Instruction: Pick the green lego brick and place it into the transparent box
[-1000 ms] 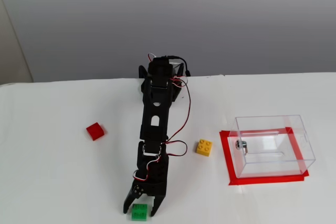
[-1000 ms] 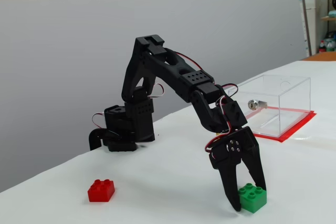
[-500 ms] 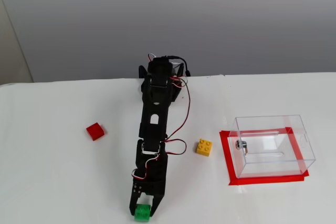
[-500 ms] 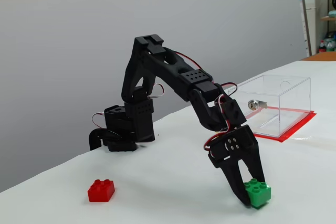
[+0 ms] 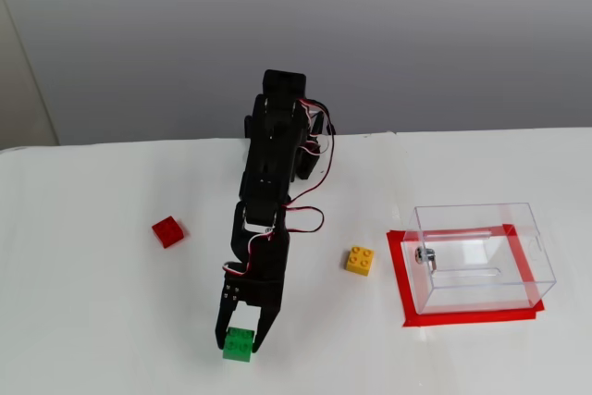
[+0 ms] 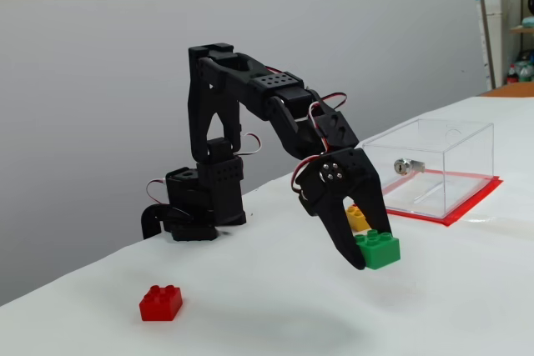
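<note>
My gripper (image 5: 239, 343) (image 6: 373, 254) is shut on the green lego brick (image 5: 238, 344) (image 6: 380, 250) and holds it in the air above the white table, as the side fixed view shows. The transparent box (image 5: 481, 256) (image 6: 438, 167) stands on a red-taped patch to the right in both fixed views, with a small metal fitting on its left wall. The brick is well to the left of the box and apart from it.
A yellow brick (image 5: 360, 260) (image 6: 359, 218) lies between the arm and the box. A red brick (image 5: 167, 230) (image 6: 161, 303) lies to the left of the arm. The arm's base (image 6: 196, 206) sits at the table's back edge.
The gripper closed on the green brick and lifted it off the table, pulling back toward the base as the arm folded upward.
</note>
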Action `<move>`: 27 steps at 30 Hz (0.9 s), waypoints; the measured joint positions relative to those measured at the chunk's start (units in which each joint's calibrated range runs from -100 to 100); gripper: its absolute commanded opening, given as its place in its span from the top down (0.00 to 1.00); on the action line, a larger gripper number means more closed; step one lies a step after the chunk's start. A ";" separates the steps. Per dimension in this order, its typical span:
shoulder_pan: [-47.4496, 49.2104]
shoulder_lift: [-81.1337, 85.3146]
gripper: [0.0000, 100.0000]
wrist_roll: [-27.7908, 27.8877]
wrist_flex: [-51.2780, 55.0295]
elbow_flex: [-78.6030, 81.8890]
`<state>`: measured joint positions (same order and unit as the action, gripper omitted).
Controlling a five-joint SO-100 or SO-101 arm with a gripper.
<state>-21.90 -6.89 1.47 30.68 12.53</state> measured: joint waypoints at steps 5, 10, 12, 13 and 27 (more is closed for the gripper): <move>0.11 10.66 0.91 0.00 0.00 8.38; -0.75 22.33 0.91 0.00 0.00 16.59; -0.64 27.15 0.91 0.00 0.00 19.42; -0.53 29.60 0.91 0.00 0.00 20.74; 10.04 50.57 0.91 0.00 1.54 33.01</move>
<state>-11.86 43.68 1.47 32.22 45.54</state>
